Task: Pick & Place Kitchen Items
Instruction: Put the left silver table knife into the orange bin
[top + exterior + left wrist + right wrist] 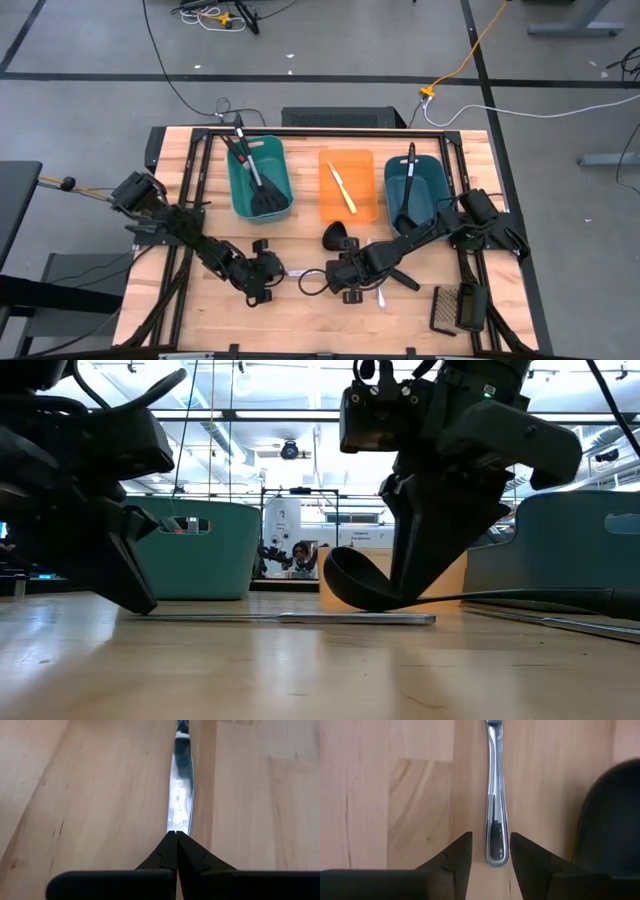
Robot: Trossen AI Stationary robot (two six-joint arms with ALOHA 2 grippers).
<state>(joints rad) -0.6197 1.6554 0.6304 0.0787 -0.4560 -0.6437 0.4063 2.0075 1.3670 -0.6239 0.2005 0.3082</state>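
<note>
Wood table: tubs, tray, knife.

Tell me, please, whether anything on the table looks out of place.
Both claws meet at one silver knife: the left claw shut at its blade end, the right claw open astride its handle. Nothing looks spilled or damaged.

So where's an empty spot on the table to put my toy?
Bare wood lies in front of the left teal tub, left of the left end effector. It is crowded around the right end effector and black ladle.
</note>
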